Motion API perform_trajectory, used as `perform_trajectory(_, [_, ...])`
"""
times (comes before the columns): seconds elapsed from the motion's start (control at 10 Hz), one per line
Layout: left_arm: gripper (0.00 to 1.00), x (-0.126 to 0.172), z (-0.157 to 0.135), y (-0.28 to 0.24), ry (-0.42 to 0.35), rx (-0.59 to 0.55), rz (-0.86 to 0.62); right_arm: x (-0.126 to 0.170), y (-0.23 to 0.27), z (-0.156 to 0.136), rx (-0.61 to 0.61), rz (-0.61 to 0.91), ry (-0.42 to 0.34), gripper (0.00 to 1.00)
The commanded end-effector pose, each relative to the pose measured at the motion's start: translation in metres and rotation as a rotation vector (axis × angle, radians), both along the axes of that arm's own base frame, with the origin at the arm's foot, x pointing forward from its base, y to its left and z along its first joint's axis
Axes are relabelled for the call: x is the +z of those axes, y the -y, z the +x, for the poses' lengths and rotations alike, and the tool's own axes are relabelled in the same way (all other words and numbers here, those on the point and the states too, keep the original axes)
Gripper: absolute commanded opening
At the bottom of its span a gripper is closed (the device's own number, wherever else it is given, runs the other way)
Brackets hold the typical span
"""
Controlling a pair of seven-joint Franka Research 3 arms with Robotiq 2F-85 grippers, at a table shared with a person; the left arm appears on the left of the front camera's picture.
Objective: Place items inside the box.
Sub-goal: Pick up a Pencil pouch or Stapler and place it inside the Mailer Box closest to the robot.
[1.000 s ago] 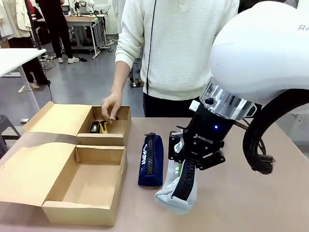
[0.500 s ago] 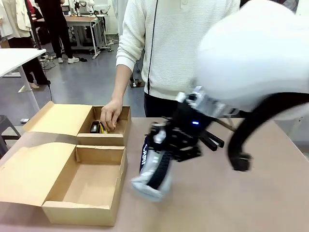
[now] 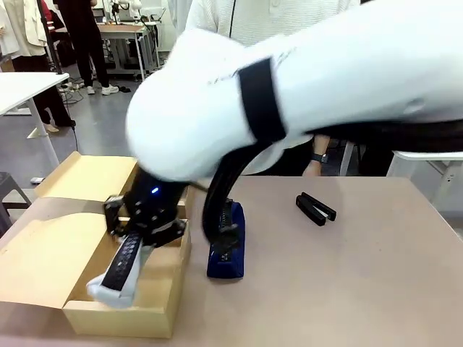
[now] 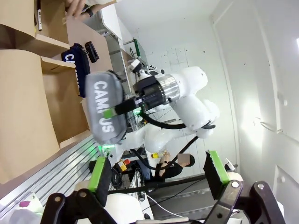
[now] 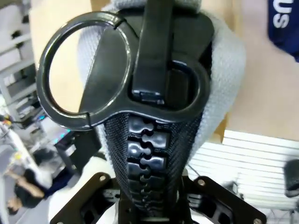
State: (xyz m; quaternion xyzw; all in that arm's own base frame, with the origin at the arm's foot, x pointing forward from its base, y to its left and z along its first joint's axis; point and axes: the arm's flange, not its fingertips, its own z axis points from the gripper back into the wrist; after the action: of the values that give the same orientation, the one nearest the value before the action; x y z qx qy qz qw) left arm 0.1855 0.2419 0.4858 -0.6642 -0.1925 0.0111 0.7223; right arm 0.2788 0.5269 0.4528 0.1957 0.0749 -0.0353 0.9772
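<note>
The right end effector, clamped on the grey fabric zip pencil case, hangs it end-down over the near compartment of the long brown cardboard box, apparently for dropping inside.

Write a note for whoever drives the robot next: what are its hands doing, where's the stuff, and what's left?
Right hand: shut on the grey pencil case, holding it tilted over the near compartment of the box; not let go yet.
Left hand: open, empty.
Navy pencil case: on the table, right beside the box.
Black stapler: on the table, farther right.
Done: none of these three rests in the box yet.
Left: release the grey pencil case, then probably box the other two.
</note>
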Motion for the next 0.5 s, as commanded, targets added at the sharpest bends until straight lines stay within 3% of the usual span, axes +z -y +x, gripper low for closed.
perform_trajectory(0.0, [1.00,0.002,-0.001,0.000,0.024,0.000,-0.011,-0.008,-0.059,0.004,0.004,-0.090,0.039,0.07])
perform_trajectory(0.2, [1.00,0.002,-0.001,0.000,0.024,0.000,-0.011,-0.028,-0.081,0.016,0.036,-0.110,0.052,0.07])
perform_trajectory(0.4, [1.00,0.002,-0.001,0.000,0.024,0.000,-0.011,-0.026,-0.077,0.030,0.053,-0.097,0.006,0.07])
